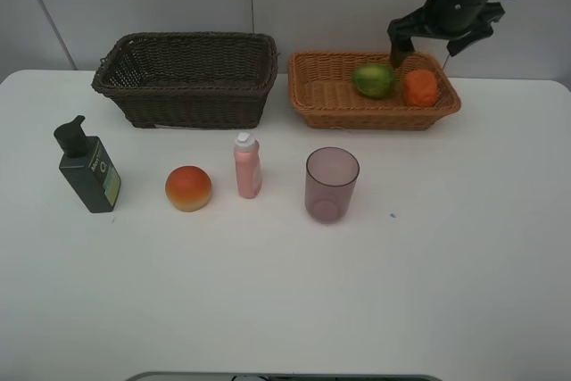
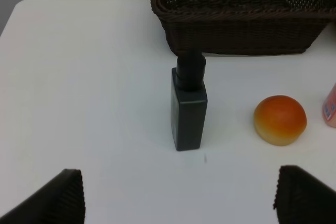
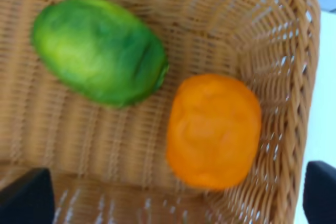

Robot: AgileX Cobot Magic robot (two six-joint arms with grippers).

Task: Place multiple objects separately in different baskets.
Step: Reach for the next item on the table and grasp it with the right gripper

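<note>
The light tan basket (image 1: 357, 117) at the back right holds the green round fruit (image 1: 374, 79) and the orange (image 1: 419, 86). My right gripper (image 1: 419, 49) hangs open just above them, holding nothing. Its wrist view shows the green fruit (image 3: 100, 51) and the orange (image 3: 214, 129) lying apart on the tan basket's (image 3: 294, 51) floor, with the right gripper (image 3: 173, 198) empty. The dark brown basket (image 1: 187, 109) stands at the back left. In a row on the table stand the dark green pump bottle (image 1: 87, 167), peach-like fruit (image 1: 188, 188), pink bottle (image 1: 247, 165) and purple cup (image 1: 331, 185). My left gripper (image 2: 178, 203) is open, short of the pump bottle (image 2: 189, 106).
The left wrist view also shows the peach-like fruit (image 2: 280, 119), an edge of the pink bottle (image 2: 331, 108) and the dark basket's wall (image 2: 241, 35) behind the pump bottle. The white table (image 1: 285, 301) stretches towards the front edge.
</note>
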